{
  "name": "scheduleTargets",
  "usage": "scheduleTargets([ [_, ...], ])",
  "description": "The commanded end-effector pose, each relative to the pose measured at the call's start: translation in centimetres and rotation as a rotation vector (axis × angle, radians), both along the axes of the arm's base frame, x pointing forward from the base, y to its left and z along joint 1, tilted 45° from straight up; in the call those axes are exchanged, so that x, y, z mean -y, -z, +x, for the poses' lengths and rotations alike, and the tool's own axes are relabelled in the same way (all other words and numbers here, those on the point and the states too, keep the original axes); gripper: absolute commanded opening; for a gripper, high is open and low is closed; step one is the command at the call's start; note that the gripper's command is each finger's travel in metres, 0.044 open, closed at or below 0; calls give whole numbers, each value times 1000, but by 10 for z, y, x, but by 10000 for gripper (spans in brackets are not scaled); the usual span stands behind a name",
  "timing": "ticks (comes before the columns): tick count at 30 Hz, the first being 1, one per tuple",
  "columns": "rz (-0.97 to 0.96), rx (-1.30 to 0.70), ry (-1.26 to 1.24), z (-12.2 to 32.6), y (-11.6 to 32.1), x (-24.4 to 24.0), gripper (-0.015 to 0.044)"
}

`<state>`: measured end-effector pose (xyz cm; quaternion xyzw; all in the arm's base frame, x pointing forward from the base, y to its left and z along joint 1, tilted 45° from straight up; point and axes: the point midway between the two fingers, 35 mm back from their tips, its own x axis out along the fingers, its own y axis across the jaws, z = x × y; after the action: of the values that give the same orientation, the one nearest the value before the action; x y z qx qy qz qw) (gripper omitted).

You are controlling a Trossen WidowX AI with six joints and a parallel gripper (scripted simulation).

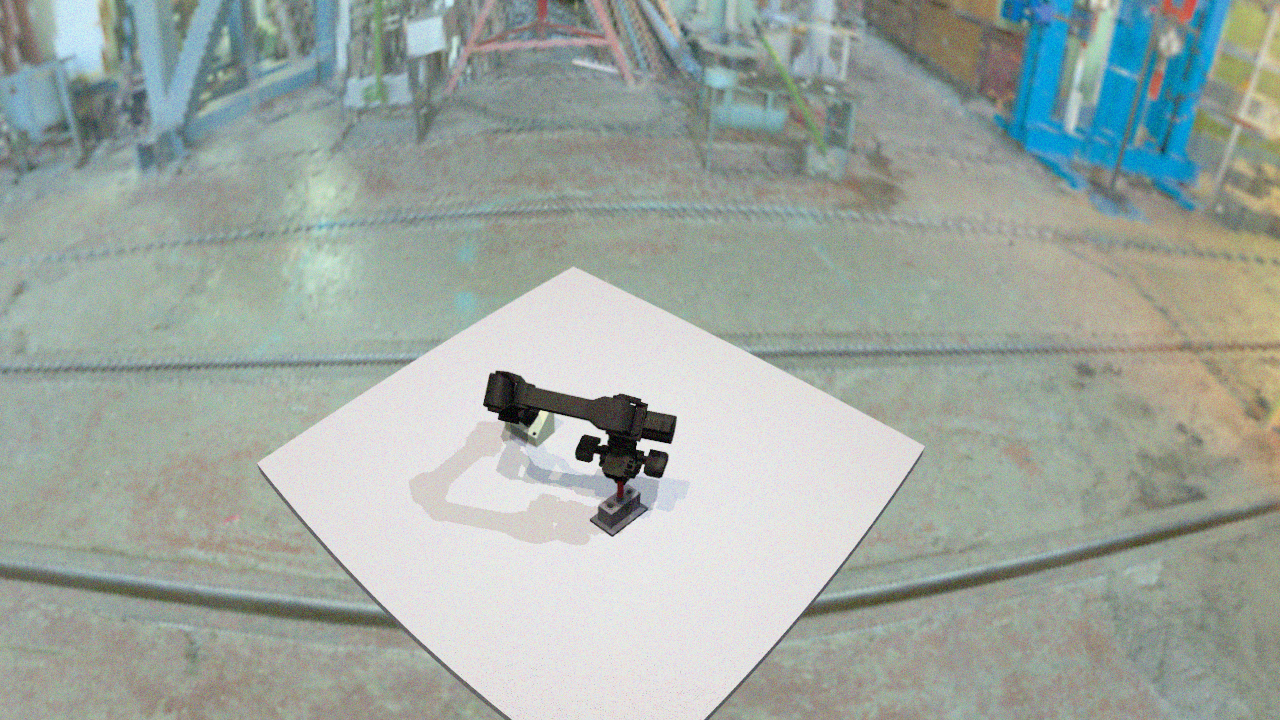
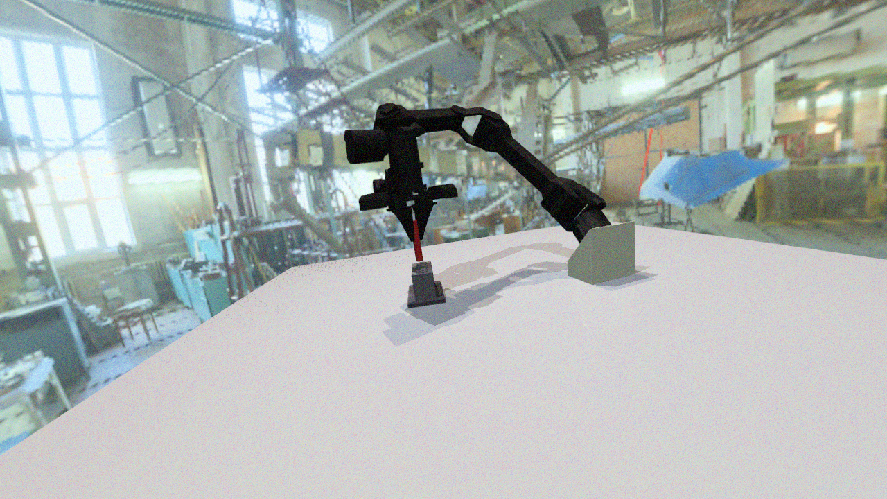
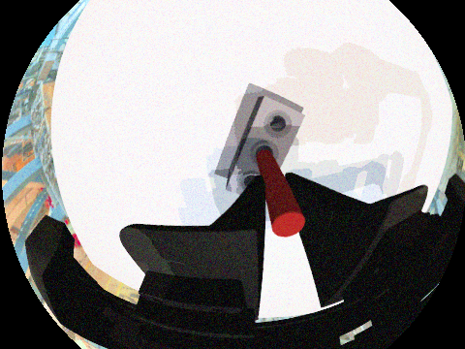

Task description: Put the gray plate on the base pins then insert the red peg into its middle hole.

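The red peg (image 1: 620,489) (image 2: 418,250) (image 3: 281,199) stands nearly upright in my gripper (image 1: 620,480) (image 2: 415,238) (image 3: 273,181), which is shut on its upper part. The peg's lower end meets the middle hole of the gray plate (image 1: 607,507) (image 3: 291,138); how deep it sits in the hole is hard to tell, and most of the peg shows above it. The plate looks flat on the dark base (image 1: 612,530) (image 2: 426,303) (image 3: 243,116). One outer hole is open to view in the wrist view, the other is partly hidden by a finger. The base's pins are not clearly visible.
The base stands on the white table (image 1: 760,555) (image 2: 620,384) (image 3: 145,97). The arm's gray-green wedge mount (image 1: 536,428) (image 2: 601,255) stands behind the base in the top view and right of it in the exterior view. Arm shadows cross the table.
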<state>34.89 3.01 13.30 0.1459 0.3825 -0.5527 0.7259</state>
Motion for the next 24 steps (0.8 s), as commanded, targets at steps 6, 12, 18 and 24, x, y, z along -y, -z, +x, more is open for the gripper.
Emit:
scheduleTargets([
  [6, -1, -3, -4, -1, 0, 0, 0],
  [12, -1, -3, -4, -1, 0, 0, 0],
  [18, -3, -3, -5, 0, 2, 3, 0],
  [24, -6, -4, -7, 0, 10, 9, 0],
])
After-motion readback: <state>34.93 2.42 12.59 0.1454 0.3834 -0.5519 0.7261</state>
